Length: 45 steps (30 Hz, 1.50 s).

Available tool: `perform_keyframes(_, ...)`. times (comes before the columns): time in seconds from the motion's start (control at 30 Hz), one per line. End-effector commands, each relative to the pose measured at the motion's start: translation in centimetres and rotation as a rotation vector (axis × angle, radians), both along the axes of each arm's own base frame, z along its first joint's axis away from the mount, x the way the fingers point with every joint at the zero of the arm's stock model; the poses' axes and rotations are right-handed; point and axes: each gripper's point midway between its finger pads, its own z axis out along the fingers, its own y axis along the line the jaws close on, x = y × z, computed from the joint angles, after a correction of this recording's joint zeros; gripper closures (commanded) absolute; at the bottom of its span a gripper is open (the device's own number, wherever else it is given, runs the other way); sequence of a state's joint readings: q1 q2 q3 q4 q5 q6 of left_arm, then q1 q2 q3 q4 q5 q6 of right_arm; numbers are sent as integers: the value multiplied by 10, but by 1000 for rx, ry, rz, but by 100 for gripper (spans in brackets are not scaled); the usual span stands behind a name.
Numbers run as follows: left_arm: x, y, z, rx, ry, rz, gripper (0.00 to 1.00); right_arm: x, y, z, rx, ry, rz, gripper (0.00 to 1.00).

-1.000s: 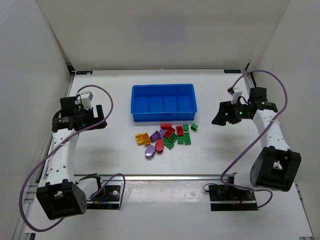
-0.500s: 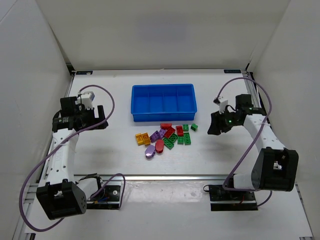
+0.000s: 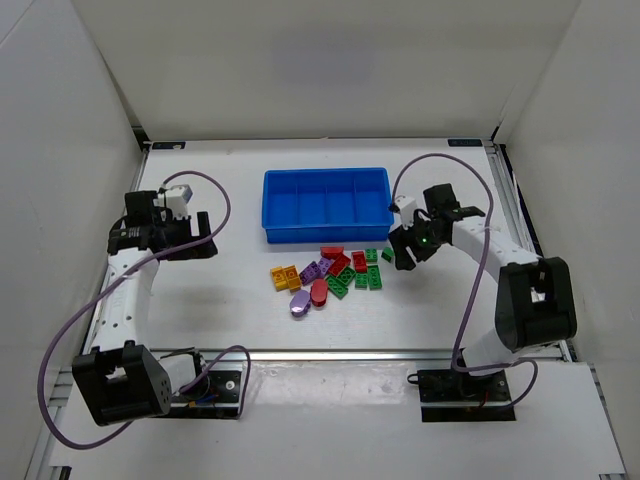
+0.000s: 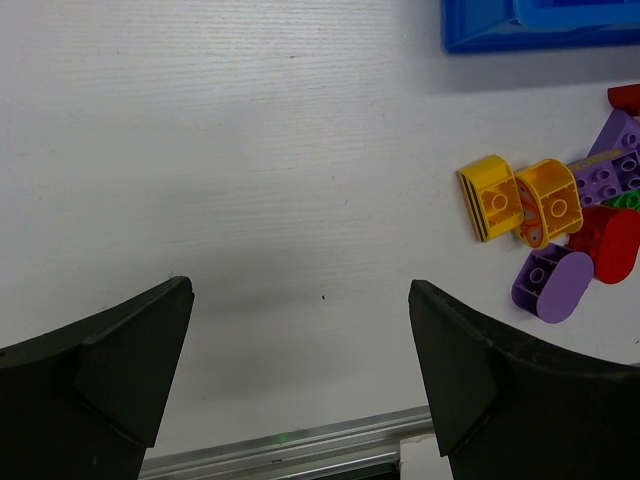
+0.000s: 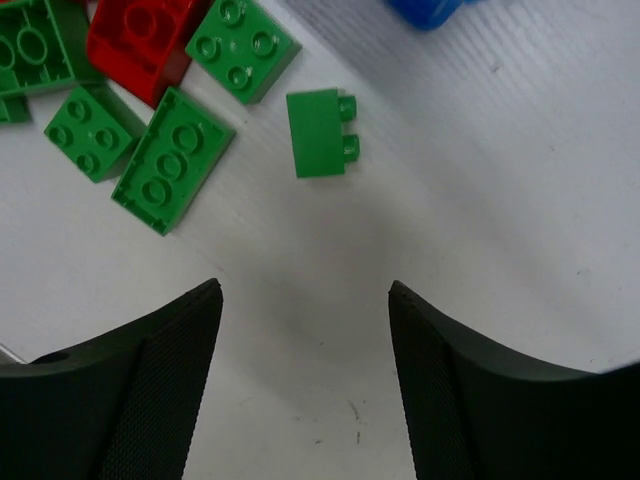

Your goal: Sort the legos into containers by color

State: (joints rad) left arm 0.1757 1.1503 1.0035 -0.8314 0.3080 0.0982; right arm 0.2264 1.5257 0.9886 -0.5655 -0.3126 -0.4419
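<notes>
The legos (image 3: 335, 271) lie in a loose pile in front of the bright blue tray (image 3: 327, 236), whose four containers hold nothing. My right gripper (image 3: 404, 252) hovers open just right of the pile, with bare table between its fingers. In the right wrist view a small green brick (image 5: 318, 133) lies on its side ahead of that gripper (image 5: 303, 290), beside more green bricks (image 5: 172, 160) and a red one (image 5: 140, 45). My left gripper (image 3: 196, 234) stands wide open far left of the pile. Its wrist view shows the gripper (image 4: 300, 290) over bare table, with yellow bricks (image 4: 520, 198) and a purple rounded brick (image 4: 553, 283) off to the right.
White walls enclose the table on the left, back and right. A metal rail (image 3: 330, 352) runs along the near edge. Cables loop from both arms over the table sides. The tray corner (image 4: 540, 25) shows at the top right of the left wrist view.
My right arm has swung left from the table's right side to the edge of the pile, and its jaws have narrowed somewhat. The left arm has hardly moved.
</notes>
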Motion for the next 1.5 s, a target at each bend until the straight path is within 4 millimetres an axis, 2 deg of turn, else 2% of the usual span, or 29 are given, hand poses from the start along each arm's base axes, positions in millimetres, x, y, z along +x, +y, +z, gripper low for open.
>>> perform_keyframes(0.0,8,1,14,3,-39,-13,1,33,4,7,-21,-86,-8,27)
perform_keyframes(0.23,12,3,12,6,-25,-10,1,49,11,-4,-24,-77,17,24)
perform_keyframes(0.43,14,3,8,3,-9,-12,1,52,18,-15,-17,-53,48,25)
perform_keyframes(0.8,16,6,3,9,9,-2,1,54,42,-22,-58,-78,115,30)
perform_keyframes(0.9,15,7,2,20,11,1,1,55,44,-29,-76,-72,121,35)
perform_keyframes(1.03,15,9,1,24,15,5,0,60,43,-33,-97,-82,111,52)
perform_keyframes(1.07,16,8,1,21,14,4,1,61,42,-33,-104,-86,109,60)
perform_keyframes(1.2,16,8,-2,19,27,4,1,58,39,-35,-124,-86,117,75)
perform_keyframes(1.27,17,7,-3,12,30,2,1,54,36,-33,-128,-85,119,81)
perform_keyframes(1.37,17,5,-3,1,31,-4,1,41,41,-11,-75,-98,135,85)
perform_keyframes(1.4,16,5,-4,1,34,-4,1,33,42,9,-48,-119,137,86)
perform_keyframes(1.47,15,4,-4,0,30,-7,1,27,48,36,-4,-152,141,86)
